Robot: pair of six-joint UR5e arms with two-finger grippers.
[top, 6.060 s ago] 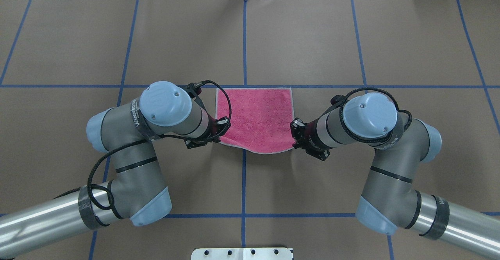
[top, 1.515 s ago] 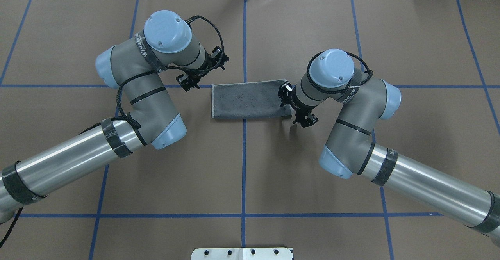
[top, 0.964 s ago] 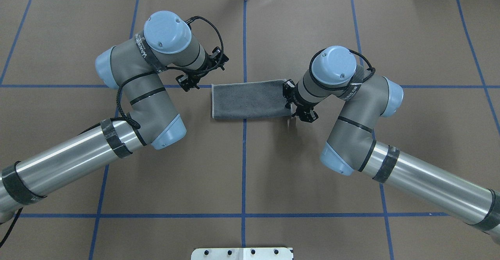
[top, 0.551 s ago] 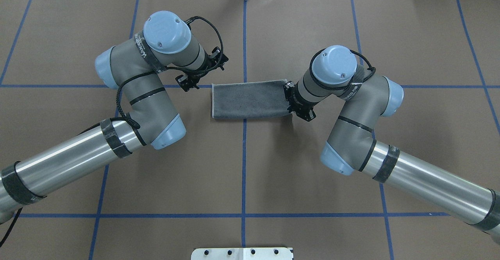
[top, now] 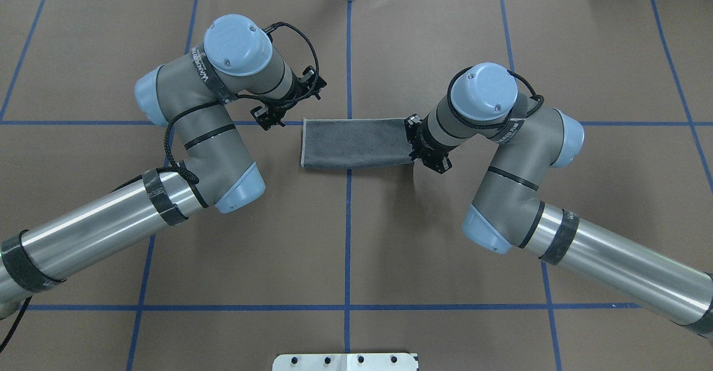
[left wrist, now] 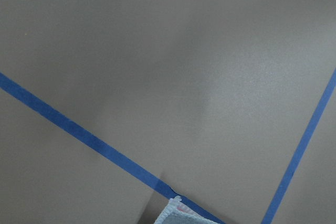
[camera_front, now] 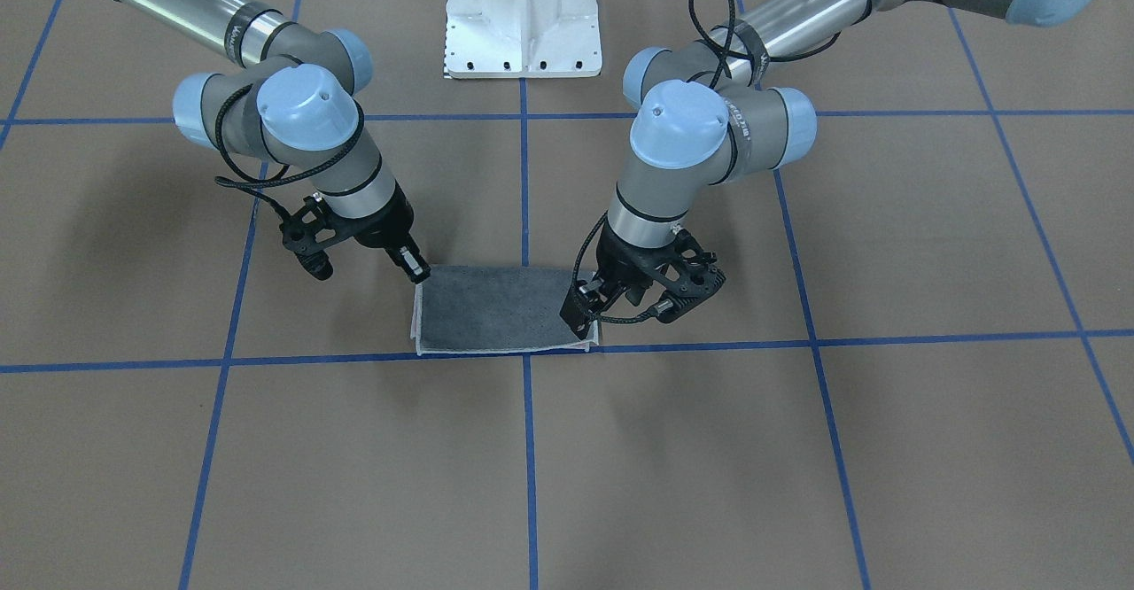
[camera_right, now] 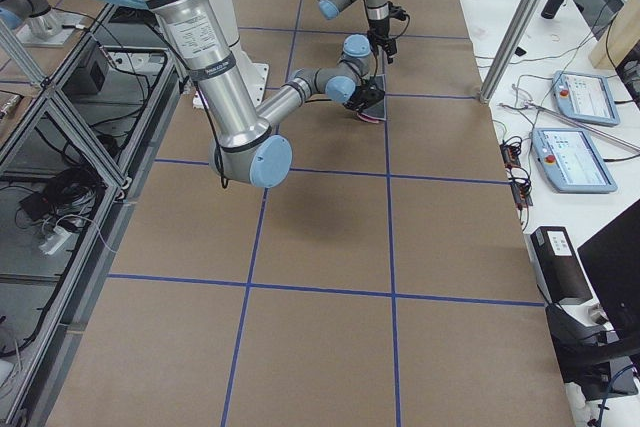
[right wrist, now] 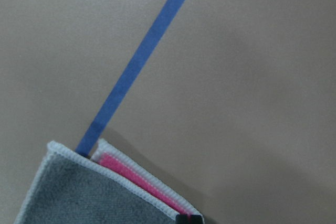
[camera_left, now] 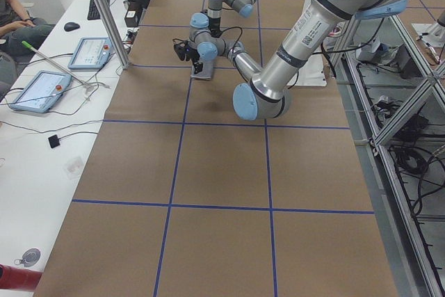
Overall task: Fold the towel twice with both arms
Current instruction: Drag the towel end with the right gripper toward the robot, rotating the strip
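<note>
Folded small terry towel (top: 353,142) lies flat on the brown paper table cover (camera_front: 797,448), dark grey face up, as a strip with a light grey stitched border. Its far long edge runs along a blue tape line (camera_front: 886,340) and it straddles the centre tape line that runs away from the robot. It sits in front of the white pedestal base (camera_front: 523,14), well apart from it.

The right arm (top: 613,271), silver-grey tube with light blue joint caps, bends down to the towel's short end on the robot's right. The black right gripper (camera_front: 413,267) is at that edge, by the corner nearer the robot. The right wrist view shows one black fingertip (right wrist: 189,217) at the towel's edge, with the pink inner face between stitched borders. It is clamped on the edge.

The left arm (top: 100,232) reaches to the other short end. The black left gripper (camera_front: 576,314) is at the far corner there. The left wrist view shows only a towel corner at the bottom edge and no fingers, so apart or together, touching or not: cannot tell.

Blue tape divides the cover into large squares, and the paper is slightly wavy at the far edge. From the left end, a white side bench (camera_left: 42,172) holds two tablet-like pendants (camera_left: 87,52), a keyboard (camera_left: 97,3) and a mouse (camera_left: 71,26). A seated person (camera_left: 14,19) is partly in view. An aluminium post (camera_left: 104,15) stands at the table edge. On the robot's side is metal framing with loose cables (camera_right: 60,177).
</note>
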